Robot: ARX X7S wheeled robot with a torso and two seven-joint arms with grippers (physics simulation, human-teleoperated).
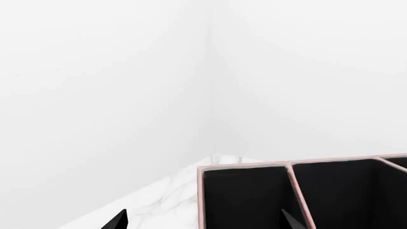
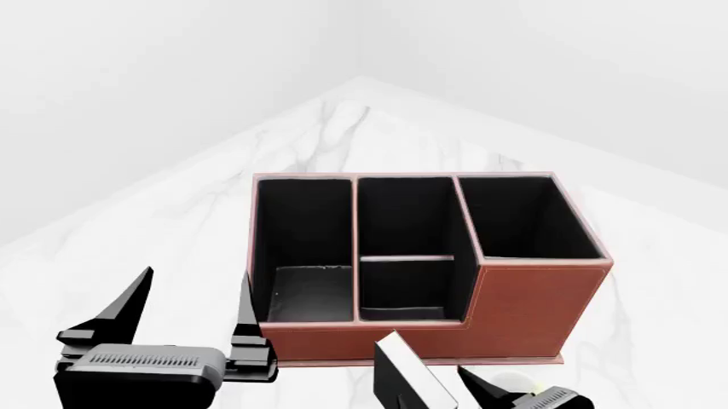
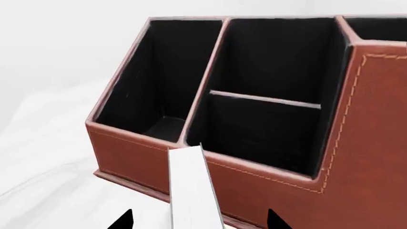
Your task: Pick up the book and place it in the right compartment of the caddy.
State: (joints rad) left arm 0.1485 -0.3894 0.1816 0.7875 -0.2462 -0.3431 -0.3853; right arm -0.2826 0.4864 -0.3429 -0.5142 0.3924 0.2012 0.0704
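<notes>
Left wrist view: the left hand [image 1: 202,220], fingers spread and empty, hovers beside the reddish-brown leather-like caddy [image 1: 289,168] on the white marble counter [image 1: 162,198].

Head view: the small black hardcover book [image 2: 407,375] sits low before the caddy, by the right hand [image 2: 483,394]; the tall right compartment [image 2: 523,217] is open above.

Right wrist view: the right hand is open around the book's white page edges; stiff, light, likely slippery, so grip the covers.

Book [image 3: 194,191], not yet gripped, before caddy [image 3: 254,181]

Caddy [image 2: 534,319] on the table [image 2: 148,239], right compartment [image 2: 523,217] at its right end, book [image 2: 404,375] in front of the caddy
</notes>
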